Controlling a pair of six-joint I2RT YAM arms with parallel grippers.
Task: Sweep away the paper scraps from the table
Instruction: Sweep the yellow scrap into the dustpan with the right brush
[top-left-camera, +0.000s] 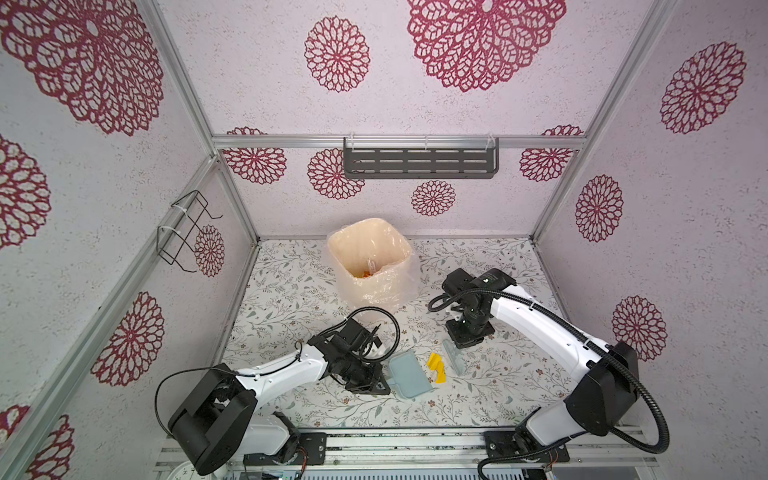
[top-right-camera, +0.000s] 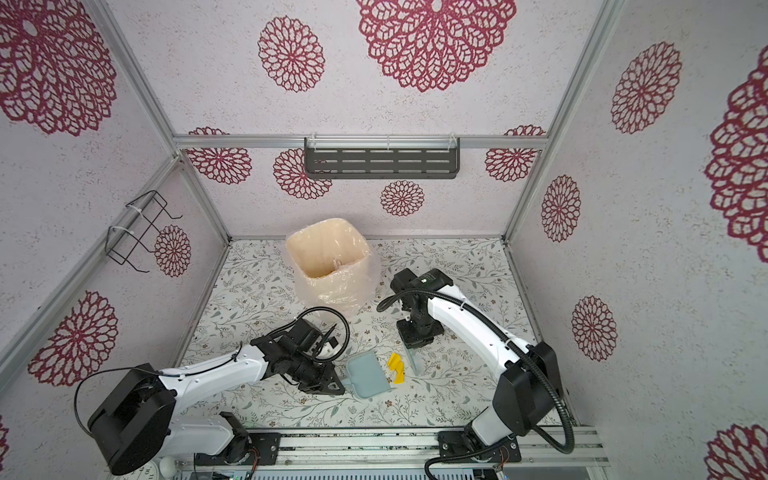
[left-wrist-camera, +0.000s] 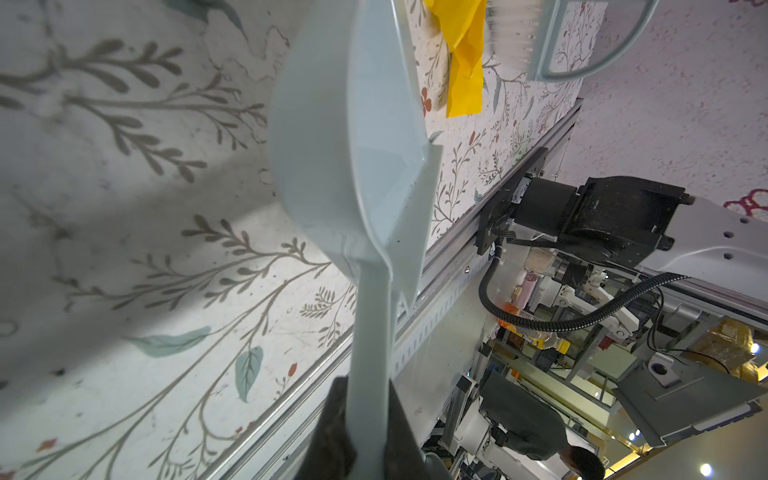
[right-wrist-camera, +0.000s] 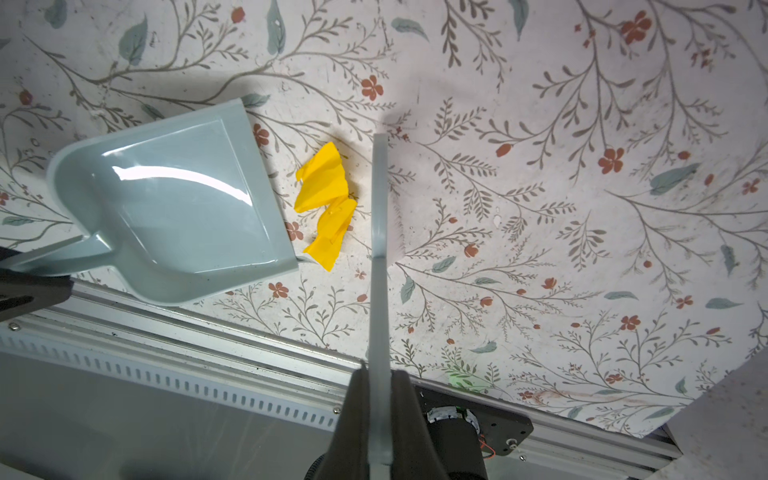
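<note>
One crumpled yellow paper scrap (top-left-camera: 436, 366) lies unswept on the white leaf-print table (top-left-camera: 291, 291) in a top view; the lined cream bin (top-left-camera: 368, 249) holds bits.
Left wrist: left gripper (left-wrist-camera: 365, 399) clamped on the pale blue-grey plastic dustpan (left-wrist-camera: 345, 124).
Right wrist: right gripper (right-wrist-camera: 380, 374) clamped on the small pale brush (right-wrist-camera: 379, 187), with the scrap between brush and dustpan.

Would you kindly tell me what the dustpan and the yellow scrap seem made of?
The dustpan looks like glossy moulded plastic: a bright streak of light reflects off its smooth pan. The yellow scrap looks like thin matte paper, given its sharp creases.
</note>
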